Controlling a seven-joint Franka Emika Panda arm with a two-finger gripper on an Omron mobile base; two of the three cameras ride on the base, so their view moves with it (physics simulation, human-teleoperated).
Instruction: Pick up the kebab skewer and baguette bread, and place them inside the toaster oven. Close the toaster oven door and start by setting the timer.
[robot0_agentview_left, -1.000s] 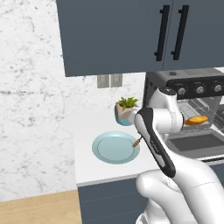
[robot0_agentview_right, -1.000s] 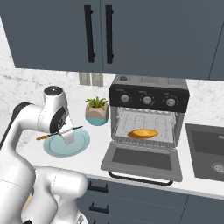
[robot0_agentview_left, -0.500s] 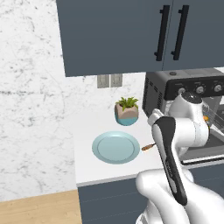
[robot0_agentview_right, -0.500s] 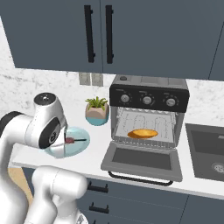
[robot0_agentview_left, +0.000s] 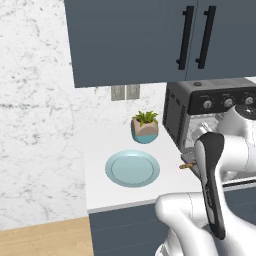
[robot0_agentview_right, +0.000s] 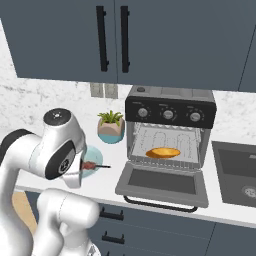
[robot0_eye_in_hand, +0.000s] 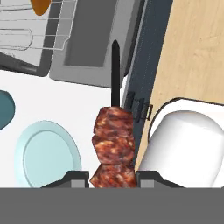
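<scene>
End effector (robot0_eye_in_hand: 112, 178) clamps the kebab skewer (robot0_eye_in_hand: 113, 146); its fingertips (robot0_eye_in_hand: 74, 178) are mostly cut off.

even, bright, flat rendered light with no clear source; edges stay crisp and nothing blurs. soft faint shadows sit under the plate (robot0_agentview_left: 132, 168) and potted plant (robot0_agentview_left: 145, 126). the toaster oven (robot0_agentview_right: 170, 131) cavity is lit inside. no glare, no visible edge distortion.

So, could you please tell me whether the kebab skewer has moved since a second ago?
Yes. The kebab skewer was over the plate and has been carried toward the open toaster oven, its tip now past the plate's rim.
</scene>
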